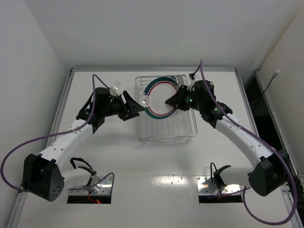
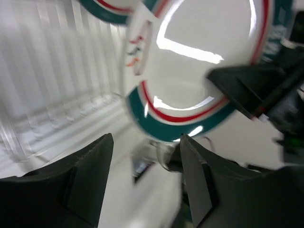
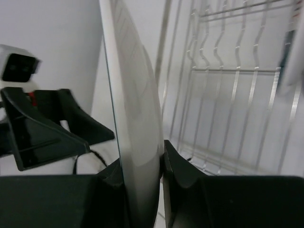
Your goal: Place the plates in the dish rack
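Your right jaws are pinched on the right rim of the plate [image 1: 160,97]. Your left jaws are spread and hold nothing, sitting just off the plate's left rim. The plate is held face up over the rack [image 1: 166,135], tilted a little, and only the right arm carries it. Its rim is not yet between the divider wires [image 3: 237,42]. I judge you are mid-placement, with the plate handed to one arm and not yet seated. Next, turn the plate upright in line with the slots, then lower it straight down until the rim drops into a slot, keeping it parallel to the dividers so it doesn't ride up on a wire. Open the right jaws only once the plate stands by itself. At the top of the left wrist view you can see another plate [image 2: 104,10], probably already racked behind this one, so don't swing the held rim toward the back. Room is tight around the plate, with the left jaws close on one side and the rack's right wall beside your right wrist. Clear the left arm out over the bare surface [image 1: 156,161] on its own side, and lift the right arm upward to avoid raking across the wires.
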Controlling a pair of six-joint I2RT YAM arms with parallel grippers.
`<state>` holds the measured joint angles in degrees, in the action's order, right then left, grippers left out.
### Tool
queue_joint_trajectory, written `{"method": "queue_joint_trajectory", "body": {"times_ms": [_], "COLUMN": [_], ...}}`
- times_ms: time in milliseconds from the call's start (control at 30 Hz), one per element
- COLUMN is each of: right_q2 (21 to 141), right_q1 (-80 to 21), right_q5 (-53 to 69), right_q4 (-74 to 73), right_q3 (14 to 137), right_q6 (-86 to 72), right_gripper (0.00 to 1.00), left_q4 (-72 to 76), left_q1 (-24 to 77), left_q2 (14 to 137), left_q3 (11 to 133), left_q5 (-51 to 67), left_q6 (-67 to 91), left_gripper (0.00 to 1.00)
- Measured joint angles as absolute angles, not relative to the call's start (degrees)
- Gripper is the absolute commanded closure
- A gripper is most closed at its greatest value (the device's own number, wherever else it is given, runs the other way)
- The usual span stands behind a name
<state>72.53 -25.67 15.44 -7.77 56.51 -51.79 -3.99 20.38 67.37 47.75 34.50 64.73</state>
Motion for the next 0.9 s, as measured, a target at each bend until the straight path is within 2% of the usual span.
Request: {"method": "queue_joint_trajectory", "body": {"times_ms": [100, 267, 500, 700, 900], "right_q2": [72.5, 74.1, 86.3, 97.9, 101.8], "right_q1": [-25.8, -26.8, -29.9, -32.8, -34.4], "right_q5": [8.0, -5.9, -20.5, -29.4, -34.5], "right_q4": [-15.8, -26.6, -34.9, -40.7, -44.0], "right_q3": [62.1, 74.7, 89.0, 93.1, 95.0], "right_q6": [-48.5, -42.7, -35.8, -32.0, -28.9], "right_gripper": [1.0, 1.0, 1.0, 1.0, 1.0], "left_q4": [-15.3, -26.5, -32.4, -35.0, -36.6], "left_q1": [17.0, 11.1, 9.4, 7.1, 5.0], "left_q2": [68.4, 68.4, 68.4, 68.4, 68.4], "left_q3": [54.1, 55.8, 55.8, 55.8, 55.8], "left_q5": [28.0, 19.2, 15.3, 15.0, 14.1], "left_q6": [55.5, 47.9, 44.6, 42.2, 40.0], "left_gripper": [0.45, 0.45, 0.45, 0.45, 0.45]}}
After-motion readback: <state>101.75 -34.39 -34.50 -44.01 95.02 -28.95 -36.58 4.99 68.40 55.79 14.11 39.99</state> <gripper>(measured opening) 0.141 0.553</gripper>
